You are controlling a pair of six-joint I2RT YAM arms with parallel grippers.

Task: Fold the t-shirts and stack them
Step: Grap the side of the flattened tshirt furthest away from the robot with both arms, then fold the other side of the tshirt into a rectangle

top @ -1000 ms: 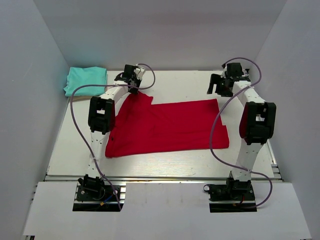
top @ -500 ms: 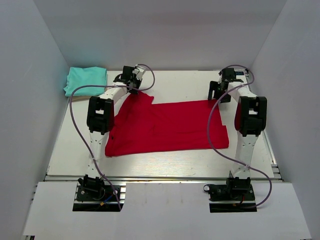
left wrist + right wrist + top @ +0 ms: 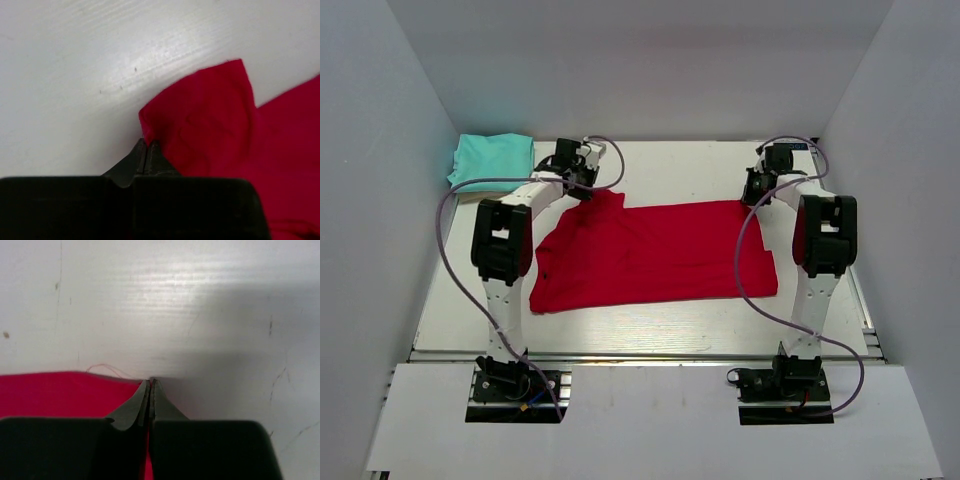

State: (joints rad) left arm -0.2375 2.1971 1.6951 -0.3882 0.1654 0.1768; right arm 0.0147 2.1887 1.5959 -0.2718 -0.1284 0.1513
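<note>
The red t-shirt (image 3: 650,250) lies spread flat across the middle of the table. My left gripper (image 3: 583,188) is shut on its far left corner. In the left wrist view the jaws (image 3: 146,143) pinch the edge of the red cloth (image 3: 210,125). My right gripper (image 3: 753,197) is shut on the far right corner. In the right wrist view the closed tips (image 3: 151,382) hold a sliver of red cloth (image 3: 60,395), with a loose thread beside them. The teal t-shirt (image 3: 492,158) rests folded at the far left corner, apart from both grippers.
White walls close in the table (image 3: 650,325) on the left, back and right. A metal rail (image 3: 640,355) runs along the near edge. Purple cables loop off both arms over the cloth's sides.
My right gripper came down to the shirt's far right corner and shut on it. The left arm rose a little, holding its corner all the while.
</note>
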